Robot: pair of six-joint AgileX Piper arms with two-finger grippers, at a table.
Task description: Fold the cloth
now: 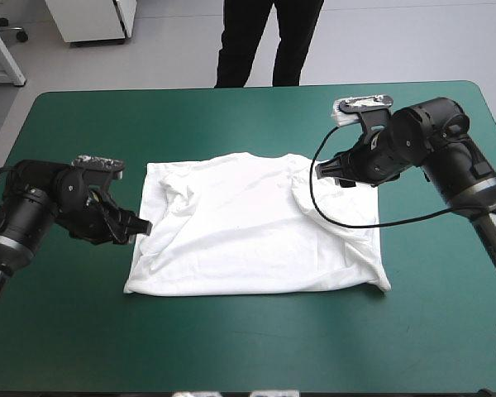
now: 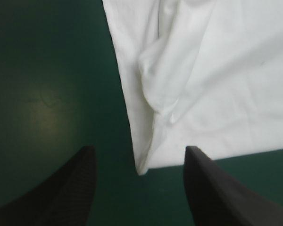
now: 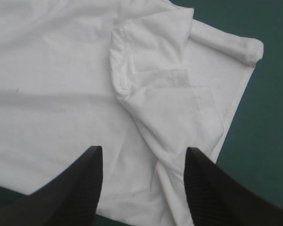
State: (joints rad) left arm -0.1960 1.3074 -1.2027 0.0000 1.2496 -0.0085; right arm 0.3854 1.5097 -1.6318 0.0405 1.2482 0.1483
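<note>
Flanking the spread T-shirt (image 1: 248, 240), the left gripper (image 1: 142, 225) and right gripper (image 1: 322, 169) are both partly open

The T-shirt (image 1: 256, 231) is plain white with soft grey shading along its creases, the tabletop (image 1: 231, 116) cover is an even teal-green, and the fingers (image 3: 80, 188) are black, the right pair showing a fine ribbed pattern.
</note>
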